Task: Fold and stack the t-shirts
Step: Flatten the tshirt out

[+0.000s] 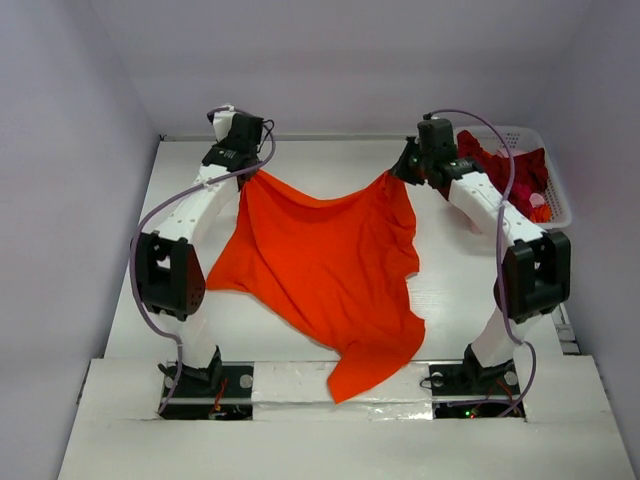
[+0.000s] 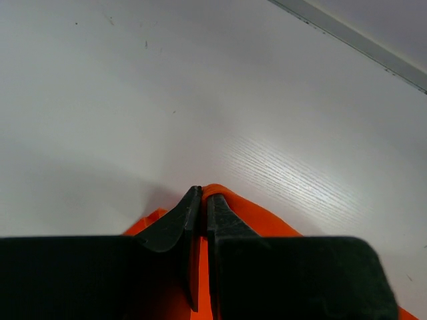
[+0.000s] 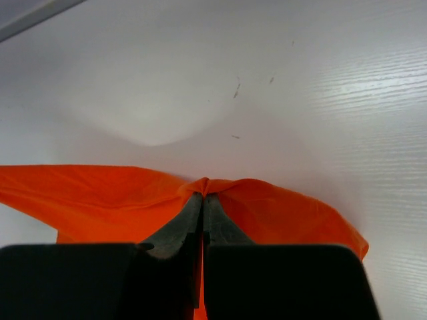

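Observation:
A bright orange t-shirt [image 1: 330, 275] hangs stretched between both arms over the white table, its lower end trailing over the near edge. My left gripper [image 1: 252, 170] is shut on the shirt's far left corner; the left wrist view shows the orange t-shirt [image 2: 267, 217] pinched between the closed fingers of my left gripper [image 2: 202, 193]. My right gripper [image 1: 397, 172] is shut on the far right corner, and in the right wrist view the orange t-shirt [image 3: 100, 200] bunches at the tips of my right gripper [image 3: 203, 196]. Dark red t-shirts [image 1: 515, 170] lie heaped in the basket.
A white lattice basket [image 1: 556, 190] stands at the back right, beside the right arm. The white table [image 1: 180, 180] ends at a back wall seam [image 2: 353, 40]. Purple cables loop along both arms.

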Robot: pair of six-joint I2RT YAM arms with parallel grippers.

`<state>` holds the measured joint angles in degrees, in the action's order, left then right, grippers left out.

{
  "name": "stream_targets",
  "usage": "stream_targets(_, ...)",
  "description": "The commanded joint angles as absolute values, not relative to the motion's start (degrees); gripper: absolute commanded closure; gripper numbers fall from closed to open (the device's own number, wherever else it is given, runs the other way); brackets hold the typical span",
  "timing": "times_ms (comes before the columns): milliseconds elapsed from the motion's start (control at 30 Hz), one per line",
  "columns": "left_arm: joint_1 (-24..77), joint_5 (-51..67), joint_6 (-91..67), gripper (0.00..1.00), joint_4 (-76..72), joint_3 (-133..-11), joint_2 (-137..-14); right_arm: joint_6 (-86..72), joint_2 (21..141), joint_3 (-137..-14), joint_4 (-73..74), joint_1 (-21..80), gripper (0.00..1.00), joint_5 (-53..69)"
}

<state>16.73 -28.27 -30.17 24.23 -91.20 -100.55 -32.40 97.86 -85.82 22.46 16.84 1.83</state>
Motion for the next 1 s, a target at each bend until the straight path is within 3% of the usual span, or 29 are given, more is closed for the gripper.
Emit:
stream_targets(0,15.7,-28.7,-31.3,1.0,23.2,-94.5,-101.9,-32.2,99.3,-90.2,19.9,17.1,1.0,2.6)
stream_targets(533,11.7,-27.2,-33.0,1.0,24.7,-104.6,-115.7,-30.3,108.9,-99.4,20.2,13.8,1.0,2.0)
stream_targets(967,11.7,-25.1,-33.6,1.0,24.6,-109.9,-120.1,-30.4,119.7,-106.9,22.9,10.5,1.0,4.4)
